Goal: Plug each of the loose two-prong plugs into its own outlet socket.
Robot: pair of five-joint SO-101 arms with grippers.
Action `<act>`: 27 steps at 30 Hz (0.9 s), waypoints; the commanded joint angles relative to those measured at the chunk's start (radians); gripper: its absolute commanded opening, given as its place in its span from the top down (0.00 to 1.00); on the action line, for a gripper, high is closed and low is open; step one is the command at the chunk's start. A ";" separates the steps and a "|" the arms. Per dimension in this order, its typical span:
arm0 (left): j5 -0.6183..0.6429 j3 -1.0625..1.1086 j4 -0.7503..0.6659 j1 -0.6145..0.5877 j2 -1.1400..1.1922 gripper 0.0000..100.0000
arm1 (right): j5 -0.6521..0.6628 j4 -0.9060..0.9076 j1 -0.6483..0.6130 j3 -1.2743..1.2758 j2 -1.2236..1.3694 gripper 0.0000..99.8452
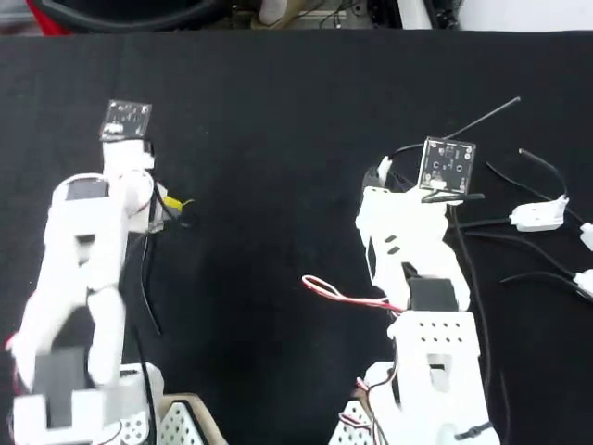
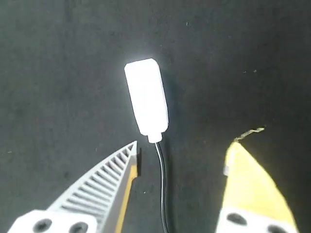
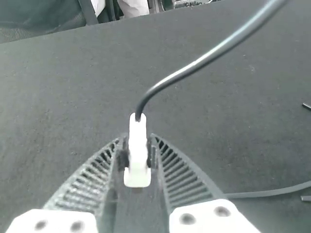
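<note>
A white oblong cord end (image 2: 146,97) lies flat on the black cloth, its black cord running back between my left gripper's fingers. My left gripper (image 2: 184,143) stands open just short of it, one grey ribbed finger (image 2: 107,179) and one yellow finger (image 2: 248,179) to either side of the cord. Whether this piece has prongs I cannot tell. My right gripper (image 3: 137,141) is shut on a small white plug (image 3: 137,160), held above the cloth. Its black cord (image 3: 204,58) arcs up and away. From above, the left gripper (image 1: 176,209) is at the left and the right arm (image 1: 408,232) at centre right.
More white cord ends (image 1: 537,215) (image 1: 586,278) lie at the table's right edge among thin black cords (image 1: 519,241). A red and white wire (image 1: 334,292) loops beside the right arm. The black cloth (image 1: 278,139) covers the whole table.
</note>
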 commanded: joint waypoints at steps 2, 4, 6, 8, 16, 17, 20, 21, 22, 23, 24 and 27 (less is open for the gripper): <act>0.002 -0.268 0.028 -0.004 0.224 0.72 | -0.009 -0.023 0.015 0.007 -0.024 0.99; 0.002 -0.321 0.028 -0.016 0.285 0.72 | -0.009 -0.023 0.014 0.007 -0.024 0.99; 0.002 -0.366 0.028 -0.038 0.341 0.72 | -0.009 -0.023 0.014 0.007 -0.024 0.99; 0.000 -0.403 0.028 -0.050 0.388 0.72 | -0.008 -0.023 0.014 0.007 -0.024 0.99; -0.095 -0.467 0.106 -0.028 0.451 0.84 | -0.006 -0.023 0.014 0.008 -0.024 0.99; -0.095 -0.469 0.107 -0.025 0.451 0.84 | -0.006 -0.023 0.014 0.008 -0.024 0.99; -0.097 -0.475 0.104 -0.022 0.454 0.84 | -0.006 -0.023 0.014 0.008 -0.024 0.99; -0.097 -0.478 0.104 -0.022 0.465 0.84 | -0.006 -0.023 0.014 0.008 -0.024 0.99; -0.097 -0.479 0.104 -0.021 0.479 0.84 | -0.006 -0.023 0.014 0.008 -0.024 0.99; -0.098 -0.479 0.104 -0.018 0.493 0.84 | -0.006 -0.023 0.014 0.010 -0.024 0.99; -0.098 -0.489 0.107 -0.013 0.506 0.84 | -0.006 -0.023 0.014 0.010 -0.024 0.99; -0.133 -0.509 0.127 -0.012 0.542 0.84 | -0.006 -0.023 0.014 0.010 -0.024 0.99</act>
